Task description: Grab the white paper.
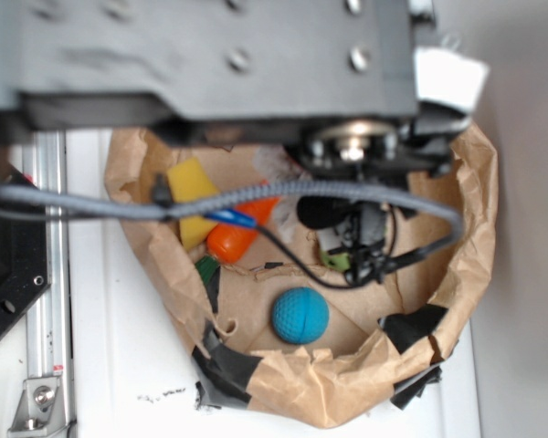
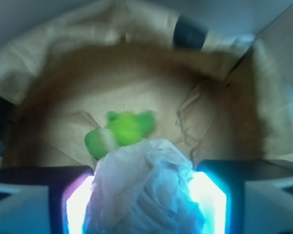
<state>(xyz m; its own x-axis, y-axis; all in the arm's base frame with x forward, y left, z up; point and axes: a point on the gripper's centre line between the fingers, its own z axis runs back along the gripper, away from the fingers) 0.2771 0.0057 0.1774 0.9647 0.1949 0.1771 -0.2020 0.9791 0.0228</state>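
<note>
In the exterior view, the arm reached down into the brown paper bag [image 1: 479, 214], its gripper [image 1: 352, 251] low over the bag floor at the right of centre. A blue ball [image 1: 300, 315] lay near, just left of the gripper, with an orange toy [image 1: 233, 239] and a yellow block [image 1: 194, 187] farther off to the left. The white paper could hardly be made out there, hidden under the arm.

In the wrist view, the white paper [image 2: 144, 187] sat between the two glowing fingers [image 2: 78, 204], filling the gap and apparently pressed on both sides; the gripper [image 2: 145, 204] looked clamped on it. A green toy [image 2: 122, 130] lay just beyond on the bag floor. The grasp seemed made, so the next move called for a straight lift, keeping the squeeze and clearing the bag walls.
</note>
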